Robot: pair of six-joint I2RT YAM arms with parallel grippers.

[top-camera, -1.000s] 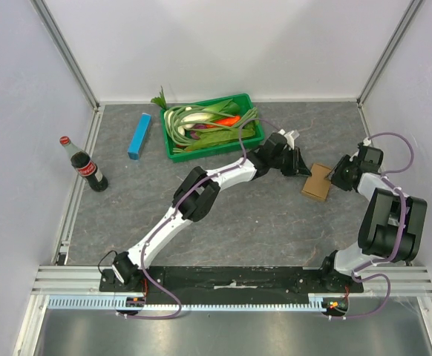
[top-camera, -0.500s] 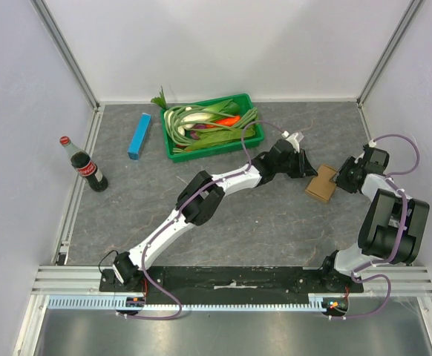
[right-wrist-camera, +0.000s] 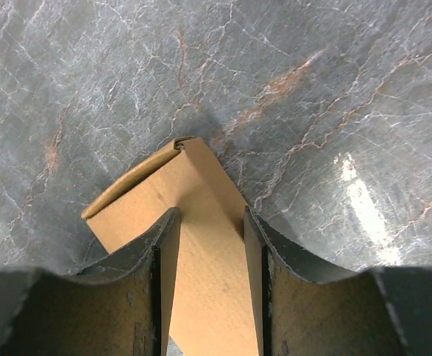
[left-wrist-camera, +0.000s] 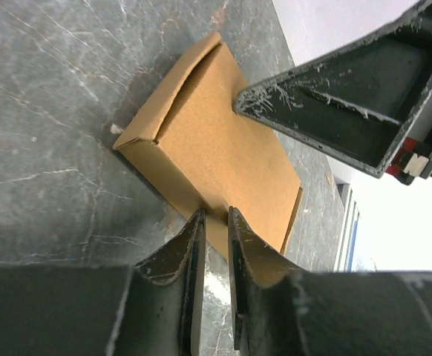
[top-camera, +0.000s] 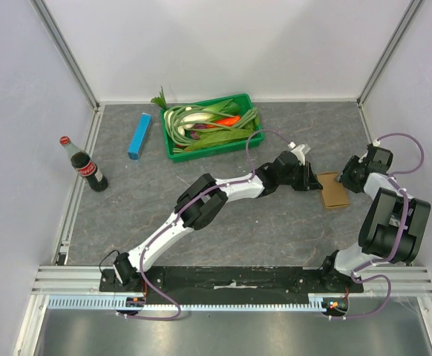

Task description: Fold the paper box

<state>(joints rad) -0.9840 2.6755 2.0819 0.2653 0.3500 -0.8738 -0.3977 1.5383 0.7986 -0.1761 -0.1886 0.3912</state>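
Change — paper box (top-camera: pixel 335 190) slid toward 4 o'clock, now at 3 o'clock on the table (top-camera: pixel 268 230) | left gripper (top-camera: pixel 310 182) narrow, pressing against its edge | right gripper (top-camera: pixel 345 178) half-wide, loosening, straddling it | fold unfinished — one end gapes

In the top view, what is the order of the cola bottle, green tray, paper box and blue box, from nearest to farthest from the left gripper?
1. Paper box, right beside the left gripper.
2. Green tray, farther back.
3. Blue box, left of the tray.
4. Cola bottle, far left.
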